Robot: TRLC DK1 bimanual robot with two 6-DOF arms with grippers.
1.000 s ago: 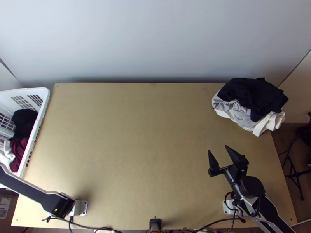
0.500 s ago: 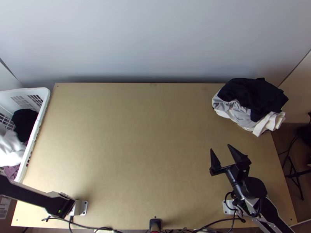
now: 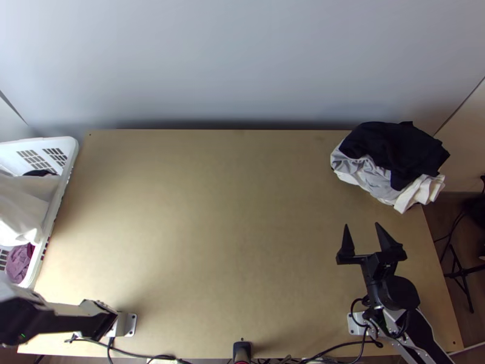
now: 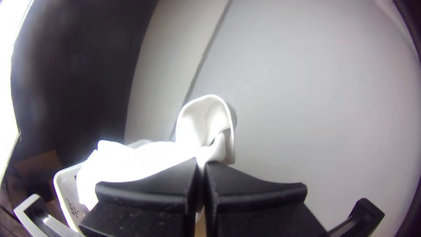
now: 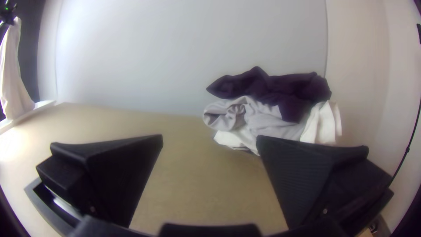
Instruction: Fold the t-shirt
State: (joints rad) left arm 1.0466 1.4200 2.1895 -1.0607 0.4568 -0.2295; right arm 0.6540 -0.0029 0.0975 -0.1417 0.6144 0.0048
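Under your left gripper [image 4: 201, 163], the white t-shirt [image 5: 11, 72] hangs down to the laundry basket [image 3: 71, 145], bunched where the closed fingers pinch it, a loose loop poking past their tips. Lifting it out looks like the step in hand: raise it until the lowest cloth clears the rim, or it may snag or drag out the mauve garment [image 3: 19, 262] beneath. Then carry it inward over the table [image 3: 200, 242] and lower it slowly, so it spreads rather than heaps.

Compared with half a second ago, the white cloth has risen and spread over more of the basket, hiding most of the dark garment there. Your right gripper [image 3: 362, 224] has turned slightly, its fingers wide apart with nothing between; beyond it sits the clothes pile [image 3: 397, 151].
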